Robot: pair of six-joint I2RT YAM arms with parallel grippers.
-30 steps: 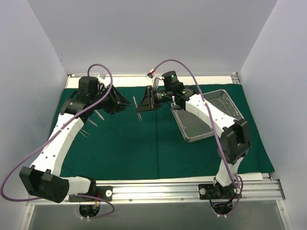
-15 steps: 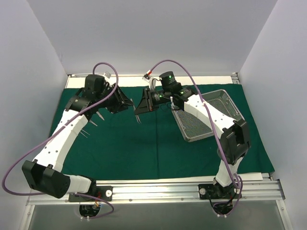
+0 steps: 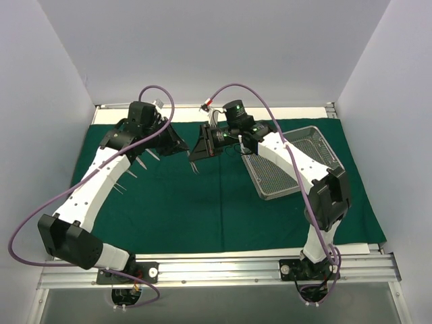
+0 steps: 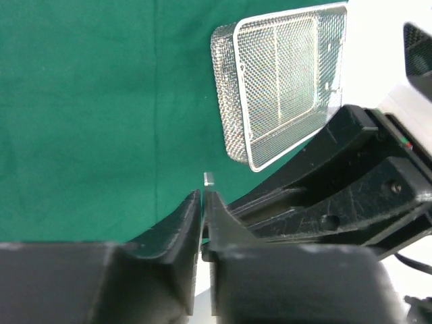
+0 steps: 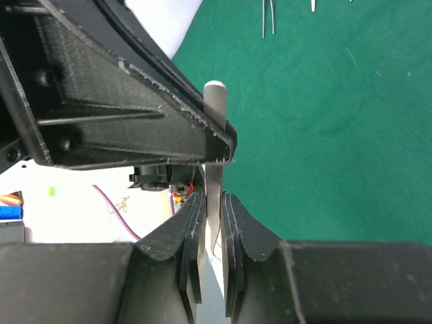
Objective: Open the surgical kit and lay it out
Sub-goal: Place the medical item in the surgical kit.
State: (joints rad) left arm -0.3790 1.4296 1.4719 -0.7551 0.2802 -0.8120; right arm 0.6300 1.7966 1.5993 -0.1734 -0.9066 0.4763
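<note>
Drape (image 3: 202, 202), one sheet of dark green cloth, lies spread flat over the surface. On it, toward 2 o'clock from its middle, sits the one wire-mesh tray (image 3: 271, 179), skewed to the cloth's edges. Toward 10 o'clock at least three laid-out instruments (image 3: 129, 173) lie in a slanting row, thin steel pieces too small in the top view to count for certain. The right wrist view shows two thin steel pieces on the cloth at its 12 o'clock edge, one of them tweezers (image 5: 267, 19). Two arms reach in, and their ends meet above the cloth near 12 o'clock. The right tool (image 3: 197, 152) is clenched on one held instrument (image 5: 214, 121), a thin steel piece that stands straight out from between its fingers. The left tool (image 3: 181, 146) faces it from 9 o'clock. Its fingers (image 4: 183, 216) are set together to a bare slit over the far end of that same piece, whose tip shows just past the fingertips in the left wrist view. The tray lies at 3 o'clock from both tools, partly under the right arm.
</note>
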